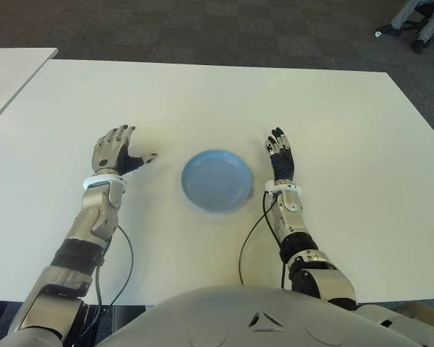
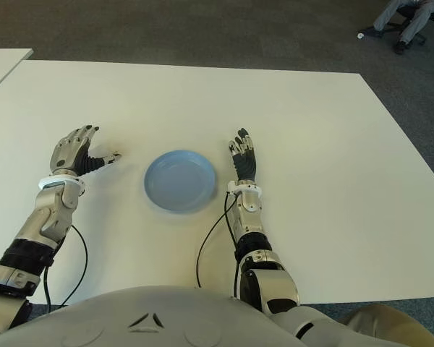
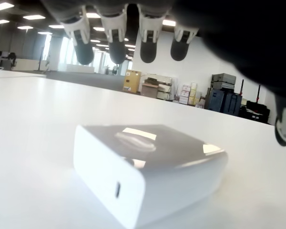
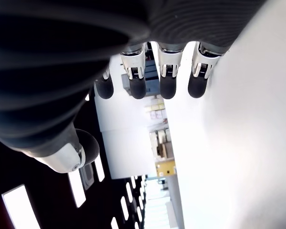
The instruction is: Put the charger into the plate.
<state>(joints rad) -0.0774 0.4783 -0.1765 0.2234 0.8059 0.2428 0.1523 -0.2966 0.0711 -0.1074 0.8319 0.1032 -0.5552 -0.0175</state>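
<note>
A white charger block (image 3: 148,167) lies flat on the white table (image 1: 347,130), its port facing the left wrist camera. My left hand (image 1: 123,150) hovers over it with fingers (image 3: 117,52) spread and thumb out, touching nothing; in the eye views the hand hides the charger. A round blue plate (image 1: 217,181) sits at the table's middle, just right of that hand, with nothing in it. My right hand (image 1: 281,155) shows to the right of the plate, fingers (image 4: 162,81) straight and holding nothing.
A second white table (image 1: 14,72) stands at the far left across a gap. A seated person's legs and a chair (image 1: 419,18) show at the far right on the carpet. Black cables (image 1: 253,238) trail from both wrists towards me.
</note>
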